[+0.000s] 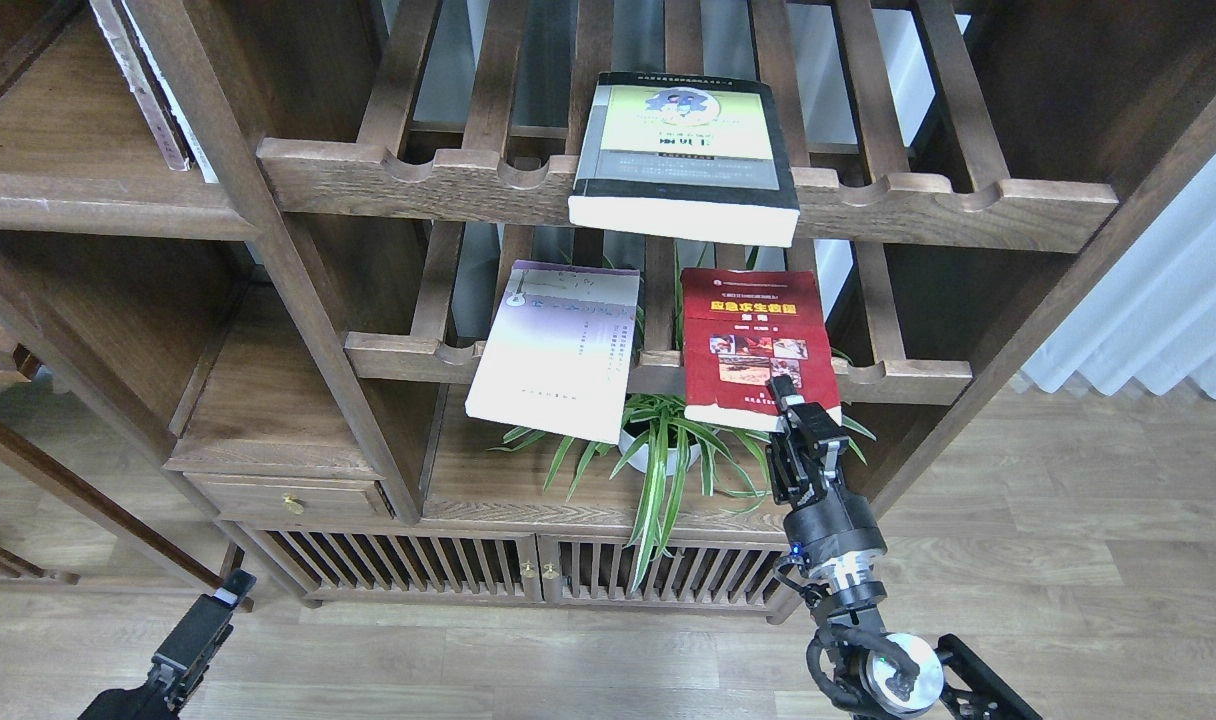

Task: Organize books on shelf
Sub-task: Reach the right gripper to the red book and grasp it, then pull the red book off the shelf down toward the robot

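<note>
Walnut bookcase, three paperbacks lying across its slatted racks.
Right gripper (786, 392) reached the red book's (755, 345) lower edge at frame centre, likely to grasp; finger closure unclear. Left gripper (230, 588) was moving at lower left, aperture indiscernible.

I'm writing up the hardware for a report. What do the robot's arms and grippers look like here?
Both arms are black. The right arm is built of chunky cylindrical segments, with a silver band, a round silver-faced joint cap near the bottom edge, looped black cables beside it, and a small blue light on its wrist. Its right gripper has black angular fingers. The left gripper is boxy and black with a pale patch near its tip.
</note>
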